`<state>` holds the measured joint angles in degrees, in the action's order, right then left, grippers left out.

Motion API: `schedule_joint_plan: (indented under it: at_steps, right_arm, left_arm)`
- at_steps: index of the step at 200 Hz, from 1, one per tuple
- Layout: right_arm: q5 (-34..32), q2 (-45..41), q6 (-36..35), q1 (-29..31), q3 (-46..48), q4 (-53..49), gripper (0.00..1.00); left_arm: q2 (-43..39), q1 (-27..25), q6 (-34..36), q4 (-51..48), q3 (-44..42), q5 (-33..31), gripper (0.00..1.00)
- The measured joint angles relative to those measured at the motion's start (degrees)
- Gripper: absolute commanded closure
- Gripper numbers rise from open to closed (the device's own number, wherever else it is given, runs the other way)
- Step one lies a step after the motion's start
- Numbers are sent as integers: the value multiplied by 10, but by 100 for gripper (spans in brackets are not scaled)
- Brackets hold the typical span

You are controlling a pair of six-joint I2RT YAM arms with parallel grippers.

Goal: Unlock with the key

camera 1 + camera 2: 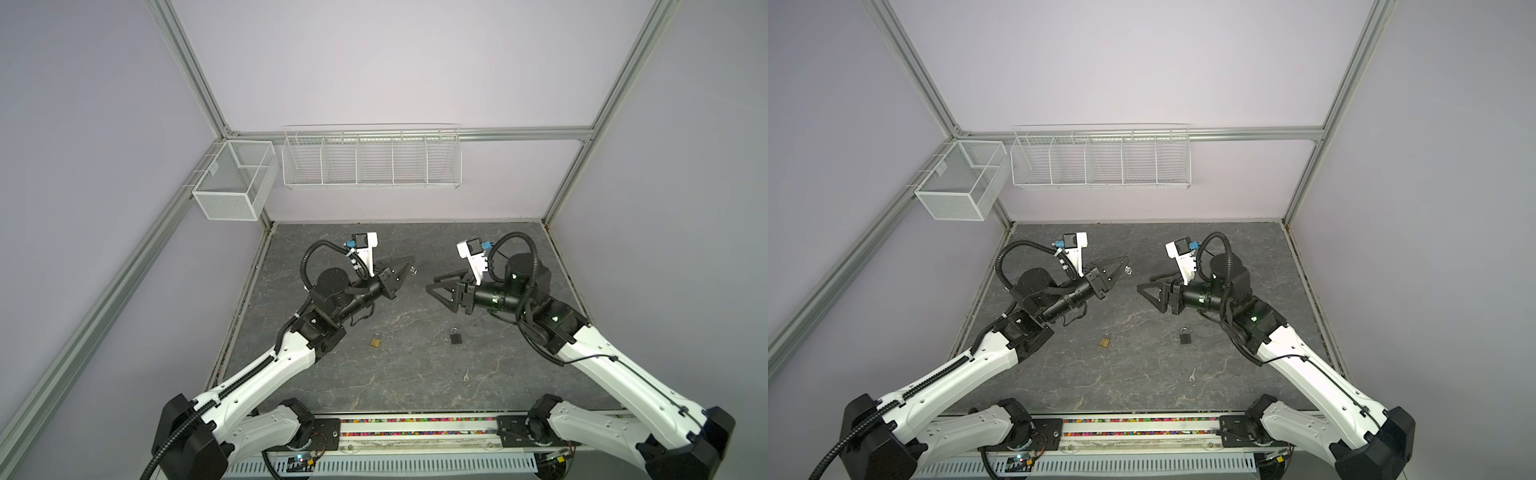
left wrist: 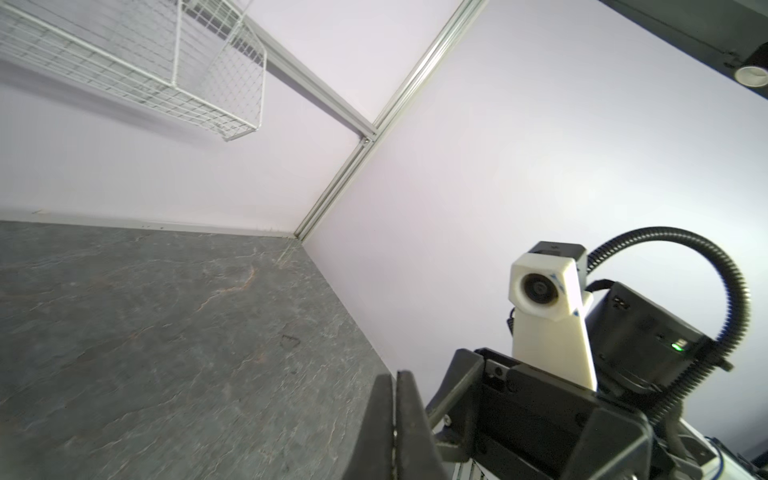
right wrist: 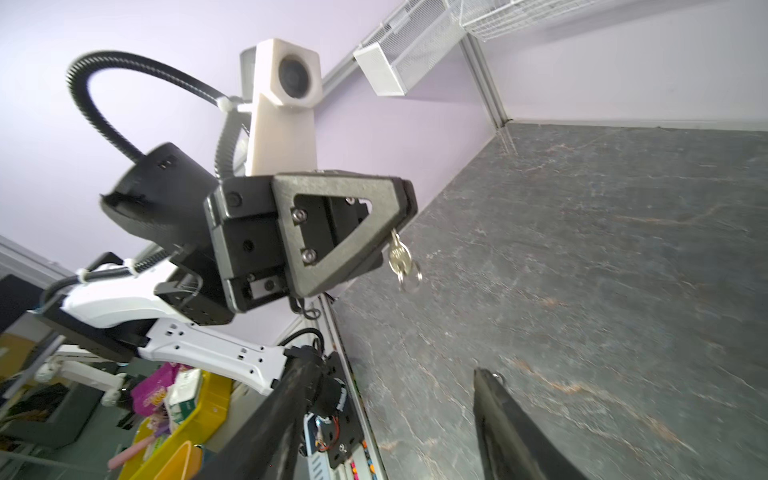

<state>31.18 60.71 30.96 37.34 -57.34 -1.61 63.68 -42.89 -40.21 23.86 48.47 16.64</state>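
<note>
My left gripper (image 1: 409, 262) (image 1: 1123, 261) is raised above the back of the stone tabletop and is shut on a small silver key (image 3: 400, 255) with a ring, which hangs below its fingertips (image 3: 405, 195). The key (image 1: 412, 270) shows in both top views. My right gripper (image 1: 431, 282) (image 3: 392, 368) faces it a short way off, open and empty. A brass padlock (image 1: 375, 340) (image 1: 1105, 340) and a black padlock (image 1: 455, 335) (image 1: 1185, 336) lie on the table nearer the front, apart from both grippers. A second key (image 1: 466, 377) lies in front of the black padlock.
A white wire rack (image 1: 372, 160) hangs on the back wall and a mesh box (image 1: 232, 178) is fixed at the left corner. Walls close the table (image 1: 415, 316) at the back and sides. The arms' base rail (image 1: 415, 428) runs along the front edge.
</note>
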Motion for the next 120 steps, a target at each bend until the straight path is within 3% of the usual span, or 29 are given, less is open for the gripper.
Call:
schedule_joint_plan:
  at_steps: [52,120]
  right_arm:
    - [73,31,61,-11,0,117,40]
    - [92,39,88,-13,0,188,51]
  left_arm:
    - [8,-22,-23,49,22,19,100]
    - [10,-25,-35,62,27,28,100]
